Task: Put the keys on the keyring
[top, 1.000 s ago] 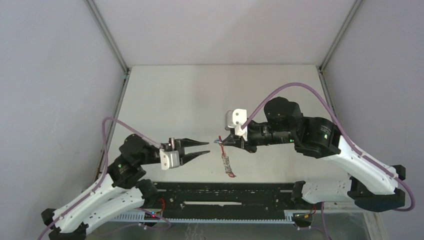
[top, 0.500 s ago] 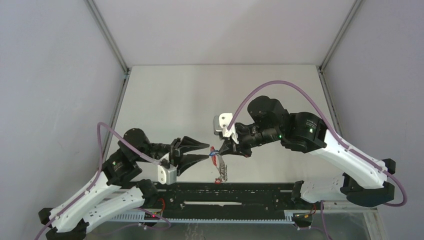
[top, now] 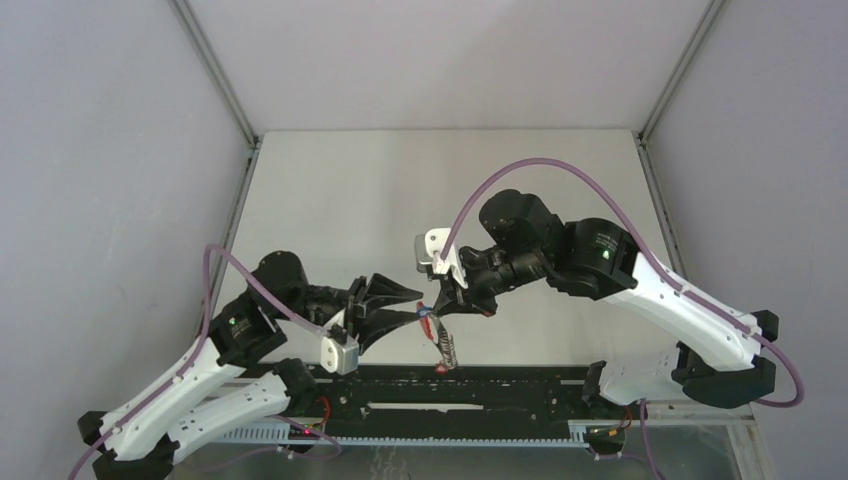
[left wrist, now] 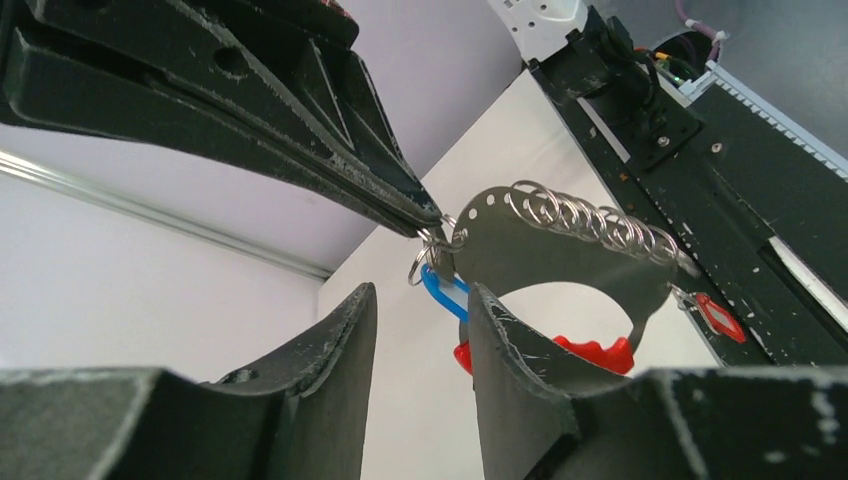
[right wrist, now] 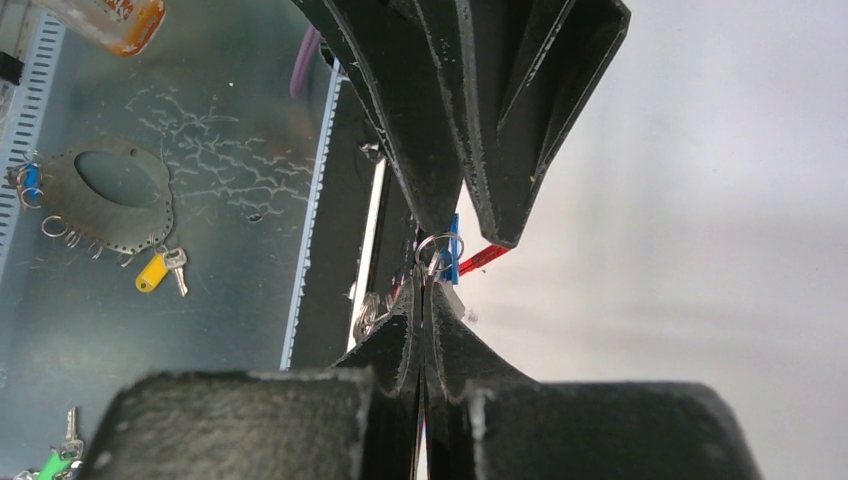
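- Left wrist view gives us the clearest look. The right gripper [left wrist: 425, 218] reaches in from above with its fingers pressed together on a small silver ring at one end of the keyring [left wrist: 560, 245].
- Held that way, the keyring's curved band and its row of rings hang free in the air above the table [top: 400, 200], not resting on it.
- The blue-tagged key [left wrist: 443, 293] hangs from that pinched ring, just under the right fingertips. The red-tagged key [left wrist: 715, 312] dangles at the far end of the band. We cannot tell whether either one is fully threaded on.
- The left gripper [left wrist: 420, 300] has its fingers moderately apart and holds nothing. The blue tag shows in the gap just beyond its tips.
- From the top external camera, the two grippers meet almost tip to tip near the front of the table. The keyring droops towards the black rail [top: 450, 385].
- We judge the step in hand to be the left gripper closing in on the blue-tagged key, to work it along its ring.
- To do this well, we should bring the left fingers in slowly and squarely onto the flat of the tag, not the thin ring wire.
- The right pinch should stay firm, because it is the only support.
- A free-hanging keyring swings at the slightest nudge, so we would check the alignment in the right wrist view before closing.
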Tool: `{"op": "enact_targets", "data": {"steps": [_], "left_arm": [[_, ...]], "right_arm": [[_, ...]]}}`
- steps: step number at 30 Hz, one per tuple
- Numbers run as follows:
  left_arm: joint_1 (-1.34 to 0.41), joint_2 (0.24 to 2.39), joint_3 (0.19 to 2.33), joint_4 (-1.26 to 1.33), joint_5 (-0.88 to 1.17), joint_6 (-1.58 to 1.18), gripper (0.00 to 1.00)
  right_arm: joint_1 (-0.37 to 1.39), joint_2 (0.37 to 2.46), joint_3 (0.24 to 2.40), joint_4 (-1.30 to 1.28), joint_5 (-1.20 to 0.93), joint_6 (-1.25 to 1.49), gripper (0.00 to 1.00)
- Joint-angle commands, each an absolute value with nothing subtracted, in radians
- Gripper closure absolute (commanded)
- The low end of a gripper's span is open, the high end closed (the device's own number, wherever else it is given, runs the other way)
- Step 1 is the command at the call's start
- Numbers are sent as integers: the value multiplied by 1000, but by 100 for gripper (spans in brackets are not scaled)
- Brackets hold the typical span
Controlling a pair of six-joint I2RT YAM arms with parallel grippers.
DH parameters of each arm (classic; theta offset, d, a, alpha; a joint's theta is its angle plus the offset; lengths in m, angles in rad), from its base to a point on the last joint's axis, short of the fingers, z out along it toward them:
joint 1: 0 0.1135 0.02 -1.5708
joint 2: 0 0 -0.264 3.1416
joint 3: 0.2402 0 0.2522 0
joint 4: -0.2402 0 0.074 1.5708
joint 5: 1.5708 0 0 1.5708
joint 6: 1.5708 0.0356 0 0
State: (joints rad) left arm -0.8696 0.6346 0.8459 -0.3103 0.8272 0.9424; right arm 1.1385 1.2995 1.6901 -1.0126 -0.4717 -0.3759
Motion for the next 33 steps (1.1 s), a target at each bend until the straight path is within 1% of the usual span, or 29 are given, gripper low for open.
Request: {"op": "enact_targets", "data": {"steps": [1,5,9,16,21,25,29,33], "left_arm": [[-881,643,890,-289,886,930,58],[-899,649,880,-290,895,960,67],[-905,653,879,-292,889,984,78],[-918,653,869,-328,874,1054,92],[-929,637,851,-356,825,1148,99],[-954,622,809,-344,711,1294,100],[-994,621,778,-281,590,1305,100],[-1014,633,781,-266,536,1280,100]], "right_arm": [[1137,1305,1740,-999,-489,-367,100],[1137,1310,1738,-996,-489,-365,100],[1132,1311,1736,-991,-479,-358,100],[1118,1303,1716,-962,-475,-341,100],[1092,1260,1655,-863,-433,-287,100],[1066,1210,1581,-758,-411,-226,100],[1060,1172,1515,-671,-388,-176,100],[1058,1166,1488,-637,-395,-154,100]]}}
